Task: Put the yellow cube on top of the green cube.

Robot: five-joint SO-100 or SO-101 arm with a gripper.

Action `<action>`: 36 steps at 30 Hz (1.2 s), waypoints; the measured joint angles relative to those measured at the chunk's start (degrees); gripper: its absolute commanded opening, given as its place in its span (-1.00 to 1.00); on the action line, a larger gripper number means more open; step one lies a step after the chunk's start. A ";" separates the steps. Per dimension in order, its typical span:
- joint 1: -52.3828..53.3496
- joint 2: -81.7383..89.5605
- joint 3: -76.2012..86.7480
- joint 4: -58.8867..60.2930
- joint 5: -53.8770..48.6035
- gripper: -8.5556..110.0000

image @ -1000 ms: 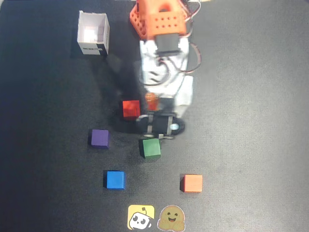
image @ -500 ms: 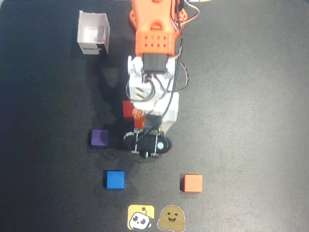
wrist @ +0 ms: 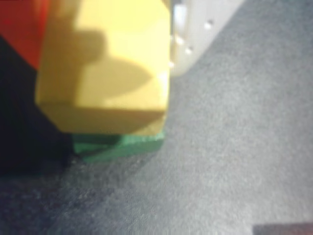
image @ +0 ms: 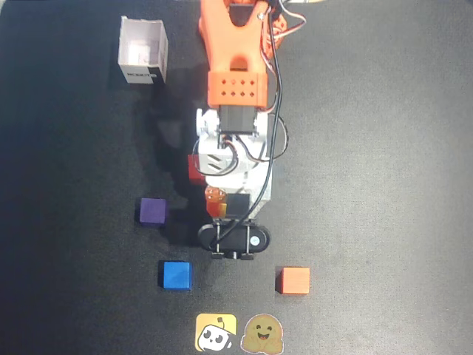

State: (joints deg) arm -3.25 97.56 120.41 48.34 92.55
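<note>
Here the yellow cube (wrist: 105,68) hides most of the green cube (wrist: 122,146).

Matt yellow cube (wrist: 105,68) and matt green cube (wrist: 117,146); the table (wrist: 230,161) looks like dark, finely grained cloth; the arm (image: 236,44) is smooth orange plastic

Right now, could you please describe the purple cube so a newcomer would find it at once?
In the overhead view, start at the orange arm and drop to its gripper end. The purple cube sits just left, above the blue cube; it is the only purple block.
</note>
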 measured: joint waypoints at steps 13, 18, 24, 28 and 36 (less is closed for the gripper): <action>0.00 -2.64 -0.35 -2.11 -1.23 -0.77; 0.00 -2.81 -0.35 -2.20 -1.23 -0.65; 0.00 -2.81 -0.35 -2.29 -1.23 -0.60; -0.09 -2.90 -0.35 -2.29 -1.23 -0.60; -0.09 -2.90 -0.35 -2.29 -1.23 -0.60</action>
State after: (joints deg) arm -3.34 94.66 120.06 46.05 91.32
